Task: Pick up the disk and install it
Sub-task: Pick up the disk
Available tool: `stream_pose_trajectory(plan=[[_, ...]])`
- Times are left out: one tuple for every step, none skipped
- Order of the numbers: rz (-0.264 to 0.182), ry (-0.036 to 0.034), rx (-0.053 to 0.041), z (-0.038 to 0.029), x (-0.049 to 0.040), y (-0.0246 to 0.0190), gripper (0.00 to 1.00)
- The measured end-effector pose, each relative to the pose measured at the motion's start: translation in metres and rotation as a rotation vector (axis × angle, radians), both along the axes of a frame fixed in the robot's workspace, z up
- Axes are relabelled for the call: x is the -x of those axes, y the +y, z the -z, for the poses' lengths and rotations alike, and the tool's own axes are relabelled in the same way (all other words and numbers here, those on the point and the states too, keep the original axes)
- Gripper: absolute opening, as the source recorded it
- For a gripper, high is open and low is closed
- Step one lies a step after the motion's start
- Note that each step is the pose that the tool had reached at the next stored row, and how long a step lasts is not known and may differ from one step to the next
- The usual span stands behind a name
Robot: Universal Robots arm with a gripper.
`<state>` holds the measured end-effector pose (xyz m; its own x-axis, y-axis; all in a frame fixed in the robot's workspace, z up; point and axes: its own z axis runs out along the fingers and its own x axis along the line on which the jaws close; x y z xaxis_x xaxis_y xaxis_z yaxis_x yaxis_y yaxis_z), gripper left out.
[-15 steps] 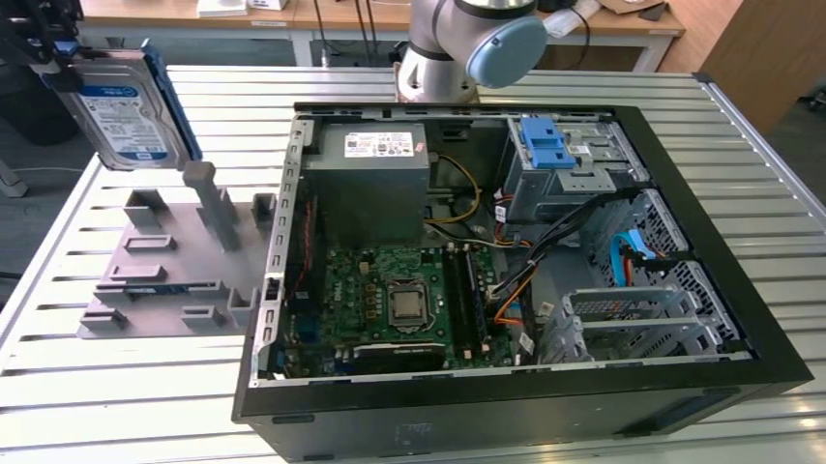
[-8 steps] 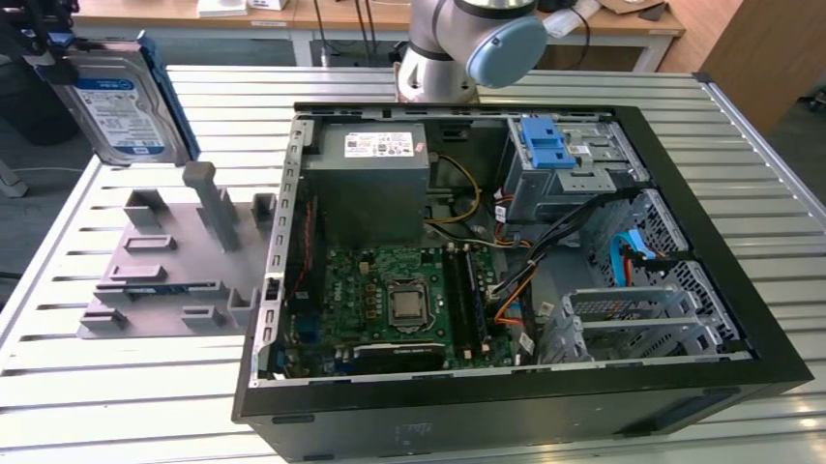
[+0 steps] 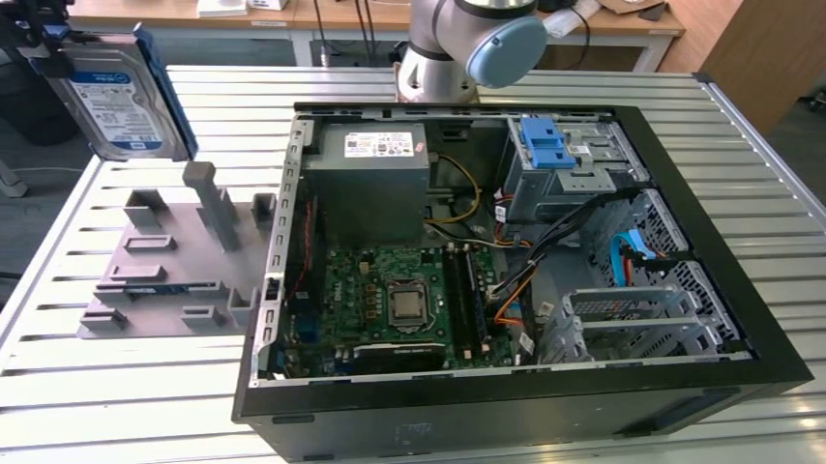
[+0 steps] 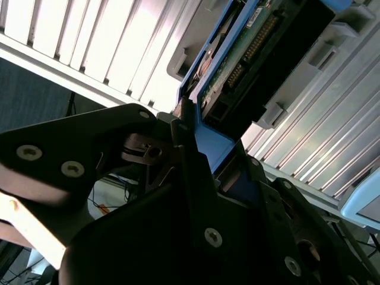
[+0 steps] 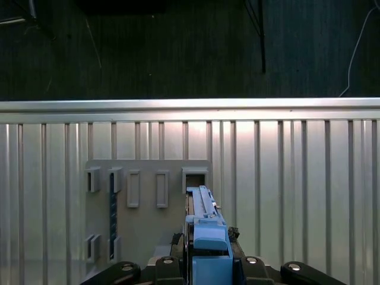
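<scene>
The disk [image 3: 123, 97] hangs upright in the air, label side showing in the exterior view, above the slatted table's [image 3: 142, 387] far corner at the exterior view's left. In the second wrist view the gripper [image 4: 191, 139] is clamped on the disk's blue bracket, jaws drawn in against it. Beneath the disk, a grey slotted holder [image 3: 168, 261] lies near that table edge, beside the open computer case [image 3: 516, 242].

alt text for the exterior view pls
The end effector holds the disk in the air at the exterior view's left, over a grey slotted fixture on the slatted metal table. An open computer case lies beside it, motherboard showing.
</scene>
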<state>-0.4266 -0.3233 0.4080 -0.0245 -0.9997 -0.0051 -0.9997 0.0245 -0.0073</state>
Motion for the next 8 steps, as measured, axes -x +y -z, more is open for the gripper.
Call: stream_pose_trajectory(plan=[[0.0,-0.0001,0.0,-0.001,0.0,0.0,0.36],[0.0,-0.0001,0.0,-0.002,0.0,0.0,0.36],[0.0,-0.0001,0.0,-0.003,0.0,0.0,0.36],[0.0,0.0,0.0,-0.004,0.0,0.0,0.36],[0.0,0.0,0.0,-0.0051,0.0,0.0,0.36],[0.0,-0.0001,0.0,-0.0061,0.0,0.0,0.36],[0.0,-0.0001,0.0,-0.0071,0.0,0.0,0.36],[0.0,-0.0001,0.0,-0.0083,0.0,0.0,0.36]])
